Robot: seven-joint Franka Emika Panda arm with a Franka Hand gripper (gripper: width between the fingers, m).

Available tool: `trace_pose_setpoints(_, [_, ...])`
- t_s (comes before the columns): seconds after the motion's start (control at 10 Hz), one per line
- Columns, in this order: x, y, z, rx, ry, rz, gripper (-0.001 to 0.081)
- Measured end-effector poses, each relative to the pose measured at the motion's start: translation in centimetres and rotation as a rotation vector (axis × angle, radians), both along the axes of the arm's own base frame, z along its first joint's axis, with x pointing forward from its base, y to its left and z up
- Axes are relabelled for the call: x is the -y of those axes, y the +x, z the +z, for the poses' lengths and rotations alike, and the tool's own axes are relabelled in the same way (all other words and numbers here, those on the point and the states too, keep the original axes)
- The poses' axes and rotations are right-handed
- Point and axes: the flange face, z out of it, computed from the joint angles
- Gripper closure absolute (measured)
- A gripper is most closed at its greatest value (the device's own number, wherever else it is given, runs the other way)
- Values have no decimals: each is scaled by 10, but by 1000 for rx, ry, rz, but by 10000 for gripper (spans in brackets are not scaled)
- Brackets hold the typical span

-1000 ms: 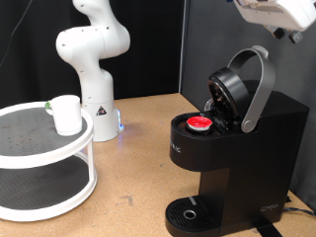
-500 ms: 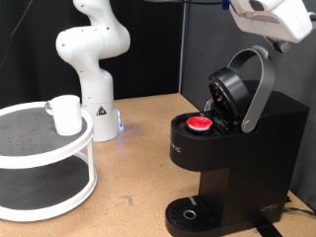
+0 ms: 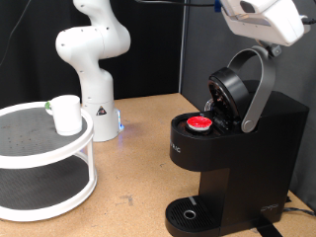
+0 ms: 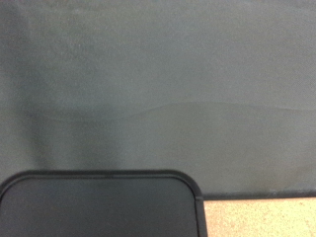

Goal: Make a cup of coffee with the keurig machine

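Note:
The black keurig machine (image 3: 259,148) stands at the exterior view's right with its lid and grey curved handle (image 3: 259,87) raised. A small white pod with a red top (image 3: 199,123) sits in the open holder. The white cup (image 3: 66,114) stands on the top shelf of a round white two-tier stand (image 3: 44,158) at the exterior view's left. My arm's hand (image 3: 259,18) is at the exterior view's top right, just above the raised handle; its dark fingertips show just below it. The wrist view shows the machine's black top (image 4: 99,205) and a grey backdrop.
The lower part of my own white arm (image 3: 91,54) stands at the back, behind the stand. The machine's round drip tray (image 3: 188,212) is at the exterior view's bottom. The tan tabletop (image 3: 133,163) lies between the stand and the machine.
My hand has moved toward the exterior view's left and slightly down, closer over the machine's raised handle. The cup, pod and machine have not moved.

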Motion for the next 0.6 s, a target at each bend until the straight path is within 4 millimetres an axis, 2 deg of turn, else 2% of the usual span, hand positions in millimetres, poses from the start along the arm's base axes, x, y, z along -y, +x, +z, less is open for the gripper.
trace_pose_setpoints(0.6, [21,-1,5,0,1,36,806])
